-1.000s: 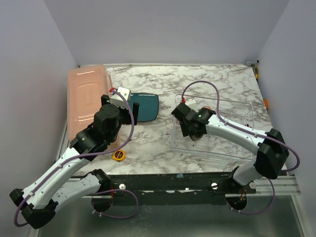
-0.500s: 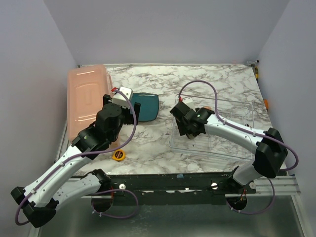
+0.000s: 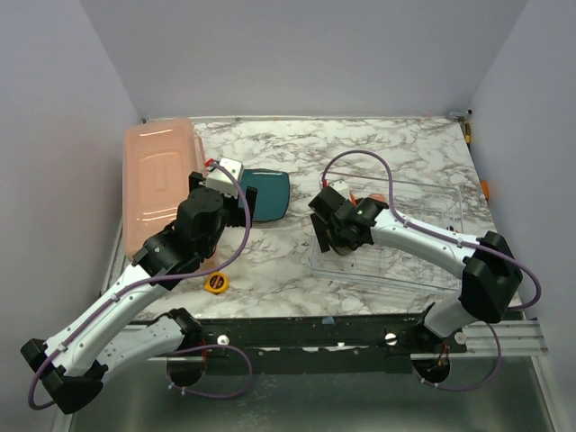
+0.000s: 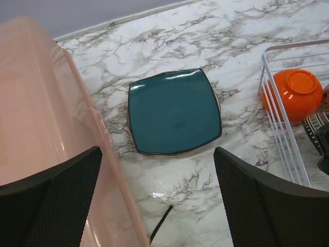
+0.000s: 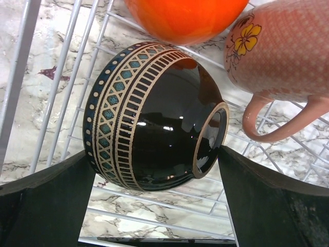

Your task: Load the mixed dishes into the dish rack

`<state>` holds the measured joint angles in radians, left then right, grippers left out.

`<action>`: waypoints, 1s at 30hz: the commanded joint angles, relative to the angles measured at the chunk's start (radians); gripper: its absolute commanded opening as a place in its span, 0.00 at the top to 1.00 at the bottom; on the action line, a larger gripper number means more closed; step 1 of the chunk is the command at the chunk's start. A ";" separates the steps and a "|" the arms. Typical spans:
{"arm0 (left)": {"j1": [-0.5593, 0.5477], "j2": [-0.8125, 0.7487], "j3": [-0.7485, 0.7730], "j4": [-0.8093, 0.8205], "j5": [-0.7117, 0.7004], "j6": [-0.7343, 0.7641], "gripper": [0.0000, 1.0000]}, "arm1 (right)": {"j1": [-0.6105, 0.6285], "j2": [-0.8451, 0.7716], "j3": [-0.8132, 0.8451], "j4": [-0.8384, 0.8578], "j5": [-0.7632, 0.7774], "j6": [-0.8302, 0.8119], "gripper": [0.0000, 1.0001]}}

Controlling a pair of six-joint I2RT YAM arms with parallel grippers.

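Down on the dish rack (image 5: pixel 21 56) wires, the dark bowl (image 5: pixel 149 118) lies tipped on its side btwn the wide-open jaws of the right claw (image 5: pixel 151 170), which grips nothing. The orange bowl (image 5: pixel 185 18) & mug (image 5: pixel 282 51) sit just beside it, so a finger nudge could roll it into either. Left claw (image 4: pixel 157 159) hangs open & empty over the teal plate (image 4: pixel 174 110), flat on the table (image 4: pixel 231 31) near the pink tub (image 4: pixel 36 113), so it may skid rather than lift; from the top view the right arm hides bowl & mug, and I can't tell if they touch.
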<state>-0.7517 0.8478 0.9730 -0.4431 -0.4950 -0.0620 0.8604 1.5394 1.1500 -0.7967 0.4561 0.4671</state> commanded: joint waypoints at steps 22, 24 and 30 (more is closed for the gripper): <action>0.007 0.018 0.004 -0.001 0.026 0.002 0.11 | 0.009 -0.065 -0.045 0.043 -0.026 -0.086 0.00; 0.008 0.022 0.006 -0.001 0.024 0.003 0.11 | 0.011 -0.068 -0.056 0.078 -0.042 -0.098 0.00; 0.007 0.024 0.004 -0.002 0.021 0.003 0.11 | 0.011 -0.086 -0.072 0.123 -0.060 -0.115 0.00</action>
<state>-0.7479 0.8707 0.9730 -0.4442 -0.4862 -0.0620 0.8650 1.4834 1.0874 -0.7280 0.4213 0.3744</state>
